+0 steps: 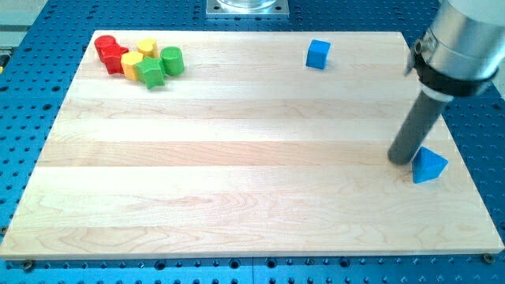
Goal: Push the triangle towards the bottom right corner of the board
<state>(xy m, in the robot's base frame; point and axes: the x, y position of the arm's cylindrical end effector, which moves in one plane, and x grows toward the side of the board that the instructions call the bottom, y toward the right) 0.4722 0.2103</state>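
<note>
My tip point(402, 160) rested on the counter point(237, 173) at the frame's right, touching the blue triangle point(429, 166) from its left. A blue cube point(318, 54) sat near the top, well apart.

We have one camera only, so no second view shares anything with it. It sits above the near long edge of the wooden board point(237, 197) and looks down at a slant toward the far edge, where a metal base plate point(248, 7) shows at the view's top. We see nearly the whole board, its far edge looking shorter than its near one. The blue perforated table point(24, 95) frames it at both sides.
</note>
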